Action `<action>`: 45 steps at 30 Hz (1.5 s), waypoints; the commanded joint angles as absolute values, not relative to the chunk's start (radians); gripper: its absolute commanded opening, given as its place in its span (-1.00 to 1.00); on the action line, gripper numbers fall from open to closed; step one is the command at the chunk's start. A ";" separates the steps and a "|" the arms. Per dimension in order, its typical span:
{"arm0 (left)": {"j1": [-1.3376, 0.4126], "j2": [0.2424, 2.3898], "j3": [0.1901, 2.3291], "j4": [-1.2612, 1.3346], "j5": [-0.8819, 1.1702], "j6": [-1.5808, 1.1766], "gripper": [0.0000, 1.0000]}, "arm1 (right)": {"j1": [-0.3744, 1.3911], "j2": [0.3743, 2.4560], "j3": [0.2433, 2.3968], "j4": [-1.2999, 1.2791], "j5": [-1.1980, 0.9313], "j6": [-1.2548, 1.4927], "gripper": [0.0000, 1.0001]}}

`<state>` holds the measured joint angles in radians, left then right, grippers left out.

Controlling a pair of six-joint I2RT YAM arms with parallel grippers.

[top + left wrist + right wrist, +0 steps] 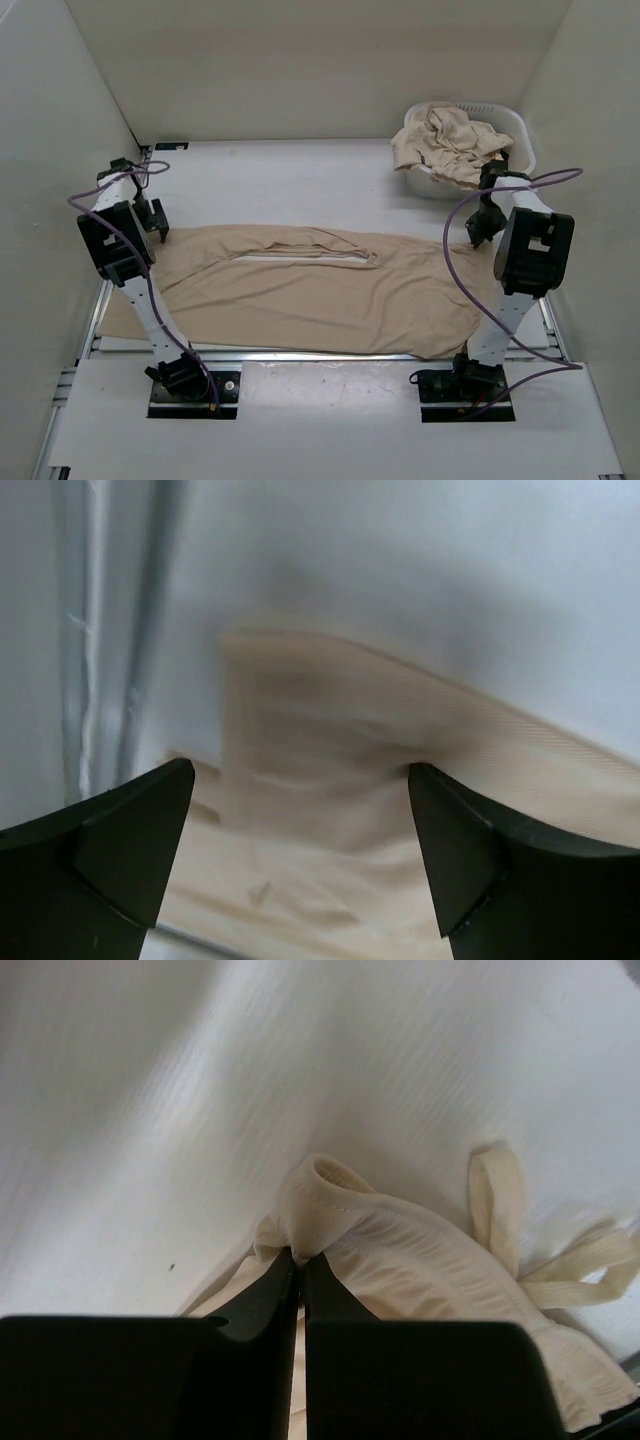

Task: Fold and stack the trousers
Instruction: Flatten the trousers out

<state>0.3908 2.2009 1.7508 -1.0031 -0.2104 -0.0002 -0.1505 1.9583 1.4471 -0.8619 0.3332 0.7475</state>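
The light beige trousers [300, 290] lie flat across the table, spread out with the legs running to the left. My left gripper [157, 225] hovers over the leg ends at the left, open. In the left wrist view the cloth [320, 740] lies loose below the wide-apart left gripper [300, 772], touching neither finger. My right gripper [478, 232] is at the waist end on the right. In the right wrist view the right gripper [300, 1255] is shut on a pinched fold of the gathered waistband [325, 1205]. A drawstring [500, 1210] trails beside it.
A white slotted laundry basket [515, 130] stands at the back right, holding more crumpled beige cloth [450, 145]. White walls close in the table on three sides. A metal rail [85, 680] runs along the table's left edge, just beyond the leg ends.
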 commanded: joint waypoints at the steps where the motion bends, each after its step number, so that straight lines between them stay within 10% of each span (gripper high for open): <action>1: 0.400 2.253 1.886 -0.905 -0.227 0.000 1.00 | -0.169 1.994 1.512 -0.887 0.382 0.697 -1.00; 32: 0.400 2.309 2.140 -0.923 0.268 0.000 1.00 | -0.233 2.028 1.575 -0.894 0.295 0.566 -1.00; 34: 0.400 2.272 2.120 -0.936 0.279 0.000 0.34 | -0.233 2.028 1.575 -0.894 0.295 0.566 -1.00; 35: 0.400 2.231 2.079 -0.936 0.243 0.000 -0.36 | -0.233 2.028 1.575 -0.894 0.295 0.566 -1.00; 36: 0.400 2.212 2.059 -0.936 0.217 0.000 -0.48 | -0.233 2.019 1.575 -0.894 0.295 0.566 -1.00; 45: 0.390 2.400 2.271 -0.927 0.066 0.000 0.94 | -0.233 2.019 1.548 -0.884 0.276 0.566 -1.00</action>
